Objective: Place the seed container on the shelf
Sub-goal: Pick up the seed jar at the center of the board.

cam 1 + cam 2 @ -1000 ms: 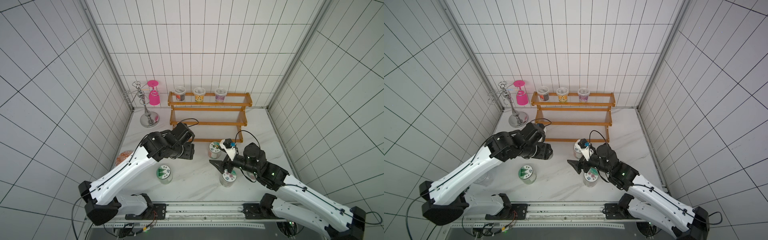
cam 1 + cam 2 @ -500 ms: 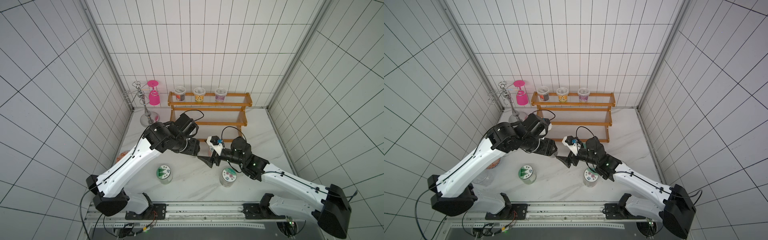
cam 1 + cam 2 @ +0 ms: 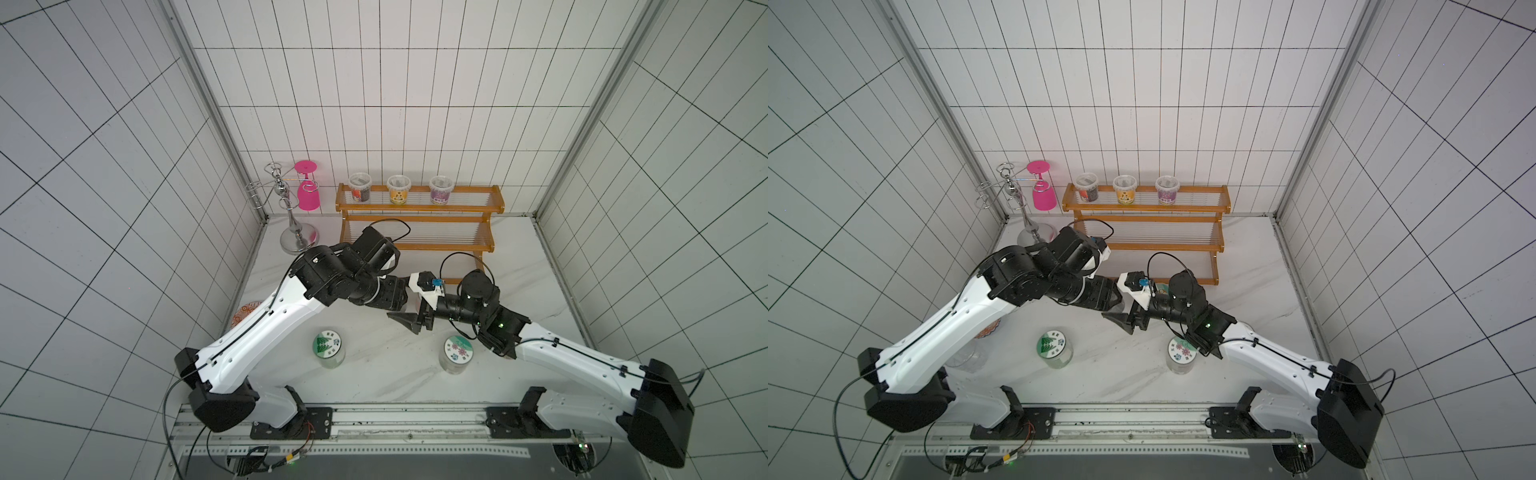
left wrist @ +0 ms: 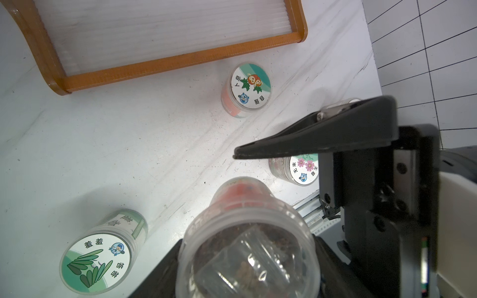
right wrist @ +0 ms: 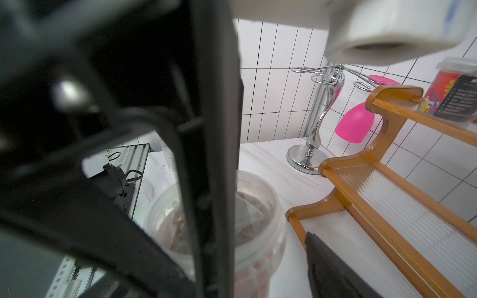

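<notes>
Jaws of the left gripper (image 3: 1116, 300) clamp the container (image 4: 245, 245), barely visible from above; the right gripper (image 3: 409, 309) straddles it, open.

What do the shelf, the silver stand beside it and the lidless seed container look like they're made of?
The shelf looks like wood with a glossy orange-brown varnish; its tiers are pale translucent rods, probably plastic. The stand: polished chromed metal, mirror-like reflections. The lidless seed container: clear plastic, likely; contents show through the wall.
</notes>
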`<action>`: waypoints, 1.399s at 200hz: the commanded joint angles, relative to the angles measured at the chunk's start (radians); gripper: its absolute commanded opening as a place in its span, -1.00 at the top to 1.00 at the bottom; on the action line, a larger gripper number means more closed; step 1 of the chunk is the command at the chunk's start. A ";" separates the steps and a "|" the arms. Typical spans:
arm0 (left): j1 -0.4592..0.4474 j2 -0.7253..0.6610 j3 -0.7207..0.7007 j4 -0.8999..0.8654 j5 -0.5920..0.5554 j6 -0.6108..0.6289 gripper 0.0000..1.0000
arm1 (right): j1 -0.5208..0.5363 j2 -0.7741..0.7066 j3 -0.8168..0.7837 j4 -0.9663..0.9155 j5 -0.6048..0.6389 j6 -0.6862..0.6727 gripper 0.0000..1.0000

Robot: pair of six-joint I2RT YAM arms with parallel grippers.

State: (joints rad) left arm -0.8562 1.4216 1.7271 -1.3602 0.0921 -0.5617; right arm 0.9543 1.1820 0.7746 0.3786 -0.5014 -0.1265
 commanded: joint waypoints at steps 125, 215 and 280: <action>0.004 -0.050 -0.019 0.125 0.004 0.061 -0.85 | 0.006 0.000 0.026 0.064 -0.008 0.005 -0.05; 0.009 -0.391 -0.228 0.343 -0.244 0.118 -0.97 | -0.174 -0.013 -0.016 0.262 -0.014 0.177 -0.05; 0.009 -0.551 -0.402 0.418 -0.296 0.106 -0.97 | -0.415 -0.010 0.105 0.174 0.067 0.137 -0.11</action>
State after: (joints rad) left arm -0.8444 0.8894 1.3563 -0.9977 -0.1627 -0.4625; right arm 0.6239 1.1831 0.7860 0.5552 -0.4660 0.0158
